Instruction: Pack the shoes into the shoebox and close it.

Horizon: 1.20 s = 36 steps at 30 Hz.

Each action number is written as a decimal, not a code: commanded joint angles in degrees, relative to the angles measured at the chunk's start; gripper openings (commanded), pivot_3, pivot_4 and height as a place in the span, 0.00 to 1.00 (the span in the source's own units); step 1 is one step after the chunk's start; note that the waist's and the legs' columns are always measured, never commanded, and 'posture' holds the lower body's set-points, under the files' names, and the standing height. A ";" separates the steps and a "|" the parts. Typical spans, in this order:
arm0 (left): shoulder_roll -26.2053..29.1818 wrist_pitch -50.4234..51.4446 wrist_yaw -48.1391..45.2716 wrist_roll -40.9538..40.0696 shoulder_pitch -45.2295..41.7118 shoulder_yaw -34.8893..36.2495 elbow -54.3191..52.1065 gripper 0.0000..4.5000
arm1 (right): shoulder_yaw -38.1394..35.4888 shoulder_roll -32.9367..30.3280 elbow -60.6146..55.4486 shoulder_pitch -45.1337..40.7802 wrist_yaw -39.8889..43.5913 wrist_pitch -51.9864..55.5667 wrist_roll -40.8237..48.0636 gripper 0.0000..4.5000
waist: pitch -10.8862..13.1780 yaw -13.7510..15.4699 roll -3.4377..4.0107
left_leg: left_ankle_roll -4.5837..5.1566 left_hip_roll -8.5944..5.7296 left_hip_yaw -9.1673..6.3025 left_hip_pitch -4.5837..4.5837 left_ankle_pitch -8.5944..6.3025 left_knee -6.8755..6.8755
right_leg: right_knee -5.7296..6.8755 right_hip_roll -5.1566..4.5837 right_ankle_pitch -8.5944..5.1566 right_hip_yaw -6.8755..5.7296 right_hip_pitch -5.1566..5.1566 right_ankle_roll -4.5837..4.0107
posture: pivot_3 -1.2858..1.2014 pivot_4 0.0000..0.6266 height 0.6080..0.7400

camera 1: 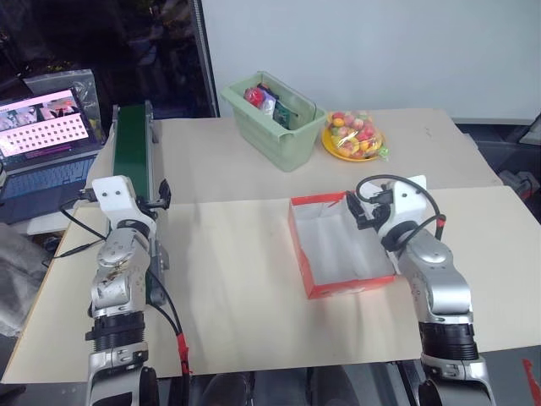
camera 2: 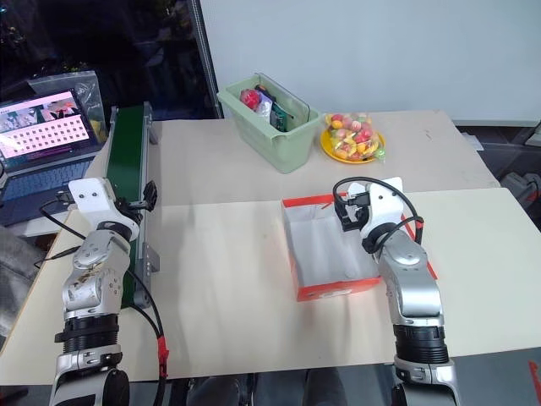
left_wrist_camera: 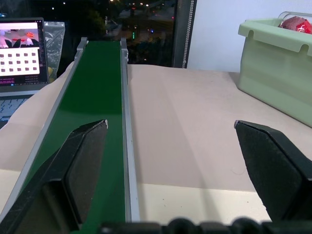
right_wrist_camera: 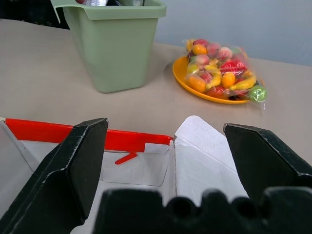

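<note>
Left eye: shoebox [camera 1: 314,288] lengthwise front-to-back

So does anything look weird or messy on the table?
Nothing is spilled or broken. The odd part is the red shoebox: it sits open and empty with its white inside showing, and no shoes lie on the table around it. It also rests slightly askew to the table edge. The green bin and plate of bagged fruit look tidy.

You have two silver-grey metal arms with white wrist housings, looped black cables, and black ribbed collars; each gripper [left_wrist_camera: 170,161] [right_wrist_camera: 165,161] carries two flat black fingers.
</note>
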 commanded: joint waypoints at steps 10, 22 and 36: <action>-2.05 1.06 2.19 1.73 1.09 -2.28 -3.90 1.00 | 10.82 -5.89 -19.98 -5.71 27.23 15.78 24.16 0.99 | -0.03 -0.38 -0.05 | 0.12 0.23 0.13 0.04 -0.16 -0.03 | -0.10 0.24 0.03 0.18 -0.03 -0.03 | 0.52 0.24 1.00; -0.49 18.79 7.16 -0.48 15.76 3.94 -27.82 1.00 | 20.05 -8.37 -15.52 -7.83 34.82 11.33 19.28 0.99 | -0.05 0.11 -0.10 | 0.00 0.40 0.34 0.21 -0.43 0.00 | -0.15 0.65 0.11 0.61 -0.13 -0.09 | 0.52 0.24 1.00; -2.25 35.78 11.65 -2.12 16.98 7.83 -35.31 1.00 | 19.98 -5.53 -13.52 -8.12 34.05 10.50 17.22 0.99 | -0.06 1.42 -0.16 | -0.21 1.07 0.75 0.50 -0.60 0.00 | -0.15 1.19 0.22 0.86 -0.04 -0.26 | 0.52 0.24 1.00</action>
